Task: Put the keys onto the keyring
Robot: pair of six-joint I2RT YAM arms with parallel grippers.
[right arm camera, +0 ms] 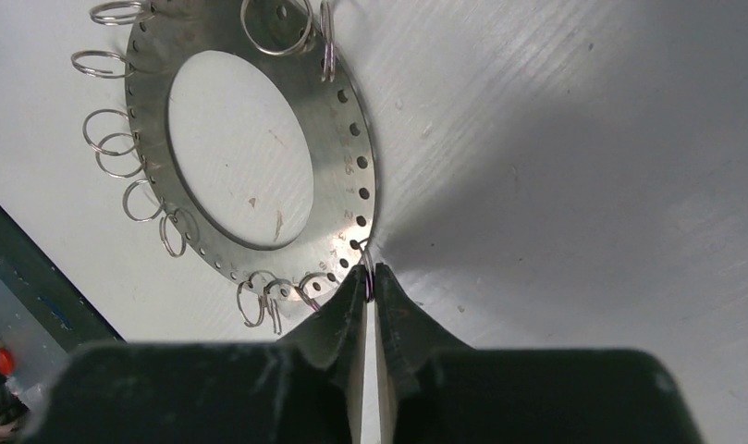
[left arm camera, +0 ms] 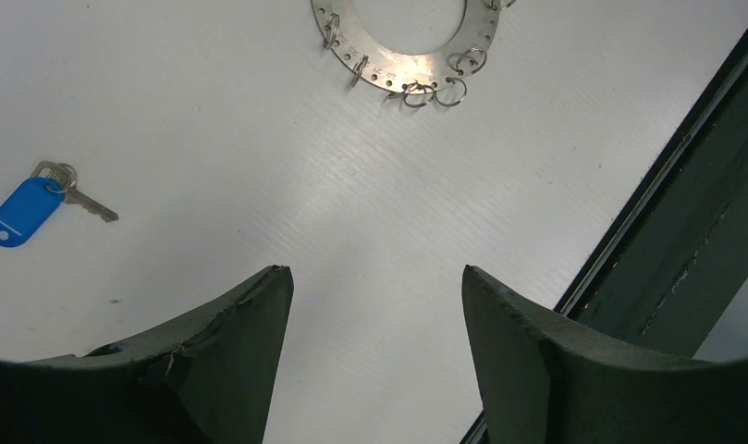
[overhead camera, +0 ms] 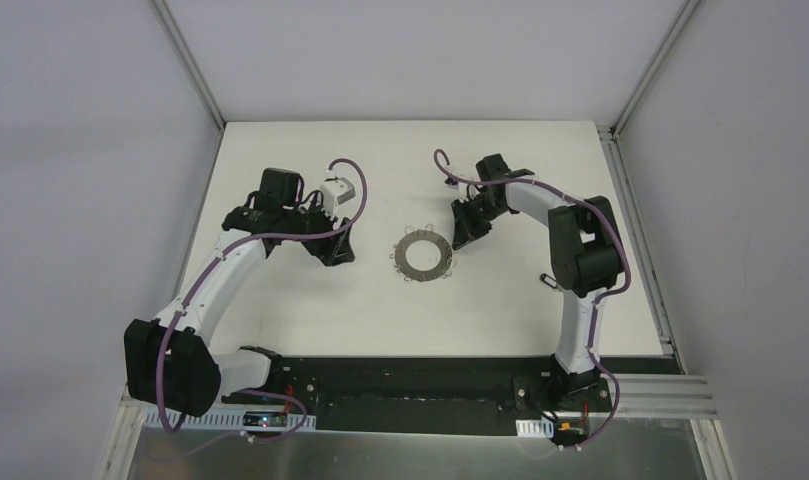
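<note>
The keyring is a flat grey metal ring with small wire loops round its rim, lying mid-table. My right gripper is down at its right edge, shut on one wire loop that hangs from a rim hole of the keyring. One key with a blue tag and a short silver blade lies flat at the left of the left wrist view, well away from the keyring. My left gripper hovers open over bare table, nothing between its fingers; it sits left of the ring.
A black base rail runs along the table's near edge and shows at the right of the left wrist view. White walls close in the table on three sides. Several loose wire loops stick out from the ring's far rim.
</note>
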